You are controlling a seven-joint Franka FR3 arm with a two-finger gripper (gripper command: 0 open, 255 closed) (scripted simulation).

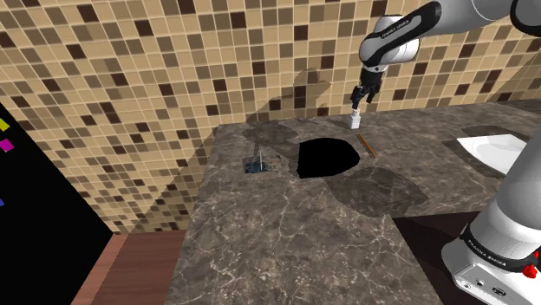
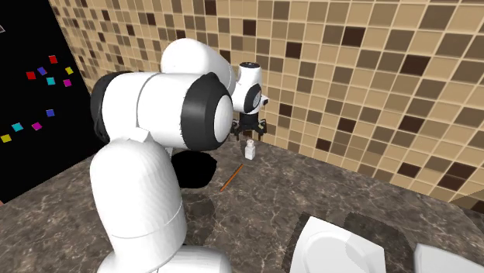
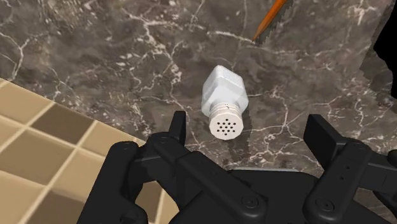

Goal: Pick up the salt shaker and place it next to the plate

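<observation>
- So the gripper (image 3: 250, 127) hangs pointing straight down over the salt shaker (image 3: 224, 102), and its fingers (image 3: 178, 130) are spread wide. Nothing is clamped or touched yet.
- The shaker is a small white one, square body with a round holed cap. It stands upright on the dark marble counter (image 1: 286, 234), near the back edge and close to the tiled wall (image 1: 173, 69).
- In the wrist view the cap faces us, which tells us the hand is lined up nearly overhead. That makes sense for a top-down grab on something this small.
- One catch: the shaker isn't centred in the gap, it sits much closer to one finger than the other. We reckon a small sideways nudge before going down would help, otherwise the near finger could clip the cap and tip it.
- A thin orange-brown pencil (image 1: 368, 146) lies flat just beside the shaker, not touching it. Near that is a black area (image 1: 328, 158) cut into the counter, probably a sink that isn't drawn.
- The white flat dish (image 1: 477, 143) that we take for the plate sits well apart, toward the shoulder view's right and partly behind the arm.
- Our read: we're at the approach step, with the descent, squeeze, lift and carry-over all left to do.
</observation>
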